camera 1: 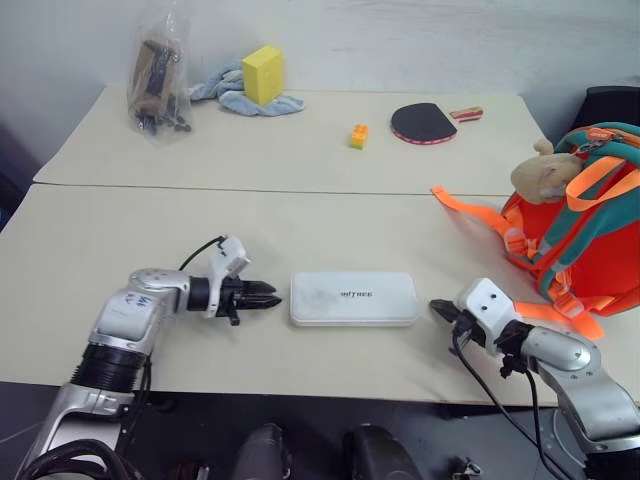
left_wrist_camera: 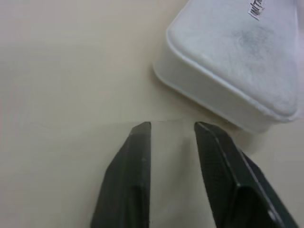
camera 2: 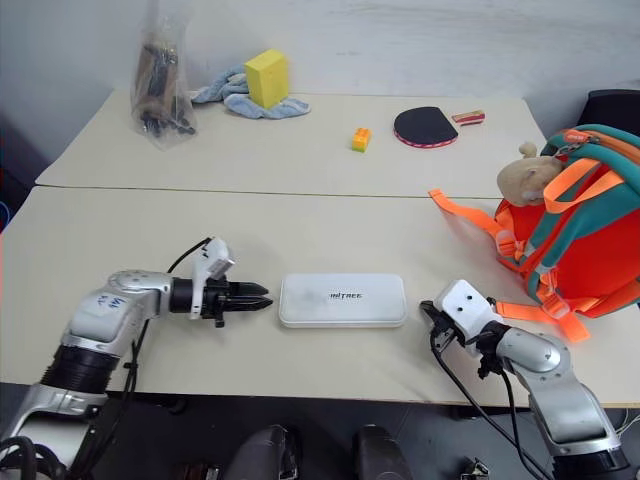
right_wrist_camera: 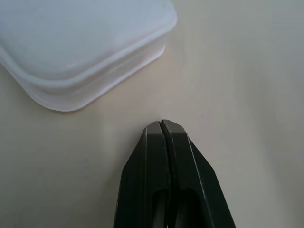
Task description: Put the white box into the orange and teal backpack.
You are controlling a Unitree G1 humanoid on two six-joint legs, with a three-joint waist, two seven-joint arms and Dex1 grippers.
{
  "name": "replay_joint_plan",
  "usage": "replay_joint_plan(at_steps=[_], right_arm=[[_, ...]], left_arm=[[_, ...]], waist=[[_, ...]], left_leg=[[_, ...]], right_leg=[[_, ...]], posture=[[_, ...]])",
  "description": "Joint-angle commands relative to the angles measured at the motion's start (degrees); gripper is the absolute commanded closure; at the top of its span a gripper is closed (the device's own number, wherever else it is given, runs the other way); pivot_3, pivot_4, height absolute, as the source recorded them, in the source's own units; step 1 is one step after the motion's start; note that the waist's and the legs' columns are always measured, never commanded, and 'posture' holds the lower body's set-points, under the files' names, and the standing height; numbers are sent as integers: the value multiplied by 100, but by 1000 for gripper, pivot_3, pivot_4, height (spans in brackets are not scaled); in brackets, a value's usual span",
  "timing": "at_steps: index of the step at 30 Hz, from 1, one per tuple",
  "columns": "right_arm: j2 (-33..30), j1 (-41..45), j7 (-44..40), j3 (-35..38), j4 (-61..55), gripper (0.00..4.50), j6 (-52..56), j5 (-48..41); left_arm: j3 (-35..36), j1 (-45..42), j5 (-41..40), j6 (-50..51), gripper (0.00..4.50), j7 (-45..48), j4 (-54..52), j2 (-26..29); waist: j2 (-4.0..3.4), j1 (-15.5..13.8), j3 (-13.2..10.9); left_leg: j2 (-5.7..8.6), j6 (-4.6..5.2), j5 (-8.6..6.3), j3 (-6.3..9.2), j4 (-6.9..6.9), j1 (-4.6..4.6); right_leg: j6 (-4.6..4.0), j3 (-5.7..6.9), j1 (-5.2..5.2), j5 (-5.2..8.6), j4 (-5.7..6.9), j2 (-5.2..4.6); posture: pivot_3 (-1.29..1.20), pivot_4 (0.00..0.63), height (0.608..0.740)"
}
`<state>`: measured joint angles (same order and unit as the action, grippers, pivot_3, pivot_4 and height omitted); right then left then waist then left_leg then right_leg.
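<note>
Two grippers flank white box, left fingers spread, right fingers pressed together, neither touching.

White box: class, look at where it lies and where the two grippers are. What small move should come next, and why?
Probably both grippers close in on the white box from its two short ends. It lies flat on the table, untouched; the left gripper, fingers parted, and the shut right gripper each stop just short of an end.

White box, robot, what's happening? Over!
Left gripper open, right gripper shut, one at each end of the box. Box flat on table, untouched. Backpack to the right, path clear.
</note>
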<state>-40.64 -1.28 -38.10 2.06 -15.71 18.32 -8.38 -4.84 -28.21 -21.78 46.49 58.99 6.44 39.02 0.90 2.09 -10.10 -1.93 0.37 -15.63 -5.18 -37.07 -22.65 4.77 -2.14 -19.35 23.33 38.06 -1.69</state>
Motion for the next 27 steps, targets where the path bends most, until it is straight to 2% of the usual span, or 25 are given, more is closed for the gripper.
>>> replay_joint_plan(at_steps=[1, 7, 14, 21, 27], right_arm=[[57, 29, 37, -66, 64, 4500, -86, 125], [136, 99, 39, -179, 99, 4500, -147, 251], [214, 429, 22, -374, 284, 4500, -192, 456], [306, 618, 6, -502, 357, 4500, -167, 578], [367, 543, 35, -517, 298, 4500, -133, 639]], left_arm=[[48, -44, -241, 1002, 1864, 34, 305, 145], [-72, -349, -621, 2402, 136, -187, 338, 19], [-336, -573, -698, 3000, 136, -534, 347, -394], [-302, -1055, -886, 3539, 136, -790, 707, -1299], [-475, -1231, -908, 3677, 136, -848, 840, -1607]], waist=[[1, -2, 0], [1, 4, 1], [-3, -44, 10], [-9, -103, 16], [-7, -117, 17]], left_leg=[[0, 0, 0, 0, 0, 5], [0, -4, -3, 0, 6, 41], [0, -8, -12, 1, 0, 71], [20, 2, -17, 6, -3, 70], [21, 2, -17, 6, -4, 67]], right_leg=[[0, 0, 5, 0, 0, 0], [-1, -2, 43, 1, -8, 0], [-3, 0, 83, 2, -21, -1], [-2, 7, 90, 2, -26, -21], [-1, 8, 91, 2, -31, -21]], posture=[[0, 150, 740], [0, 150, 740], [0, 150, 740], [0, 150, 740], [0, 150, 740]])
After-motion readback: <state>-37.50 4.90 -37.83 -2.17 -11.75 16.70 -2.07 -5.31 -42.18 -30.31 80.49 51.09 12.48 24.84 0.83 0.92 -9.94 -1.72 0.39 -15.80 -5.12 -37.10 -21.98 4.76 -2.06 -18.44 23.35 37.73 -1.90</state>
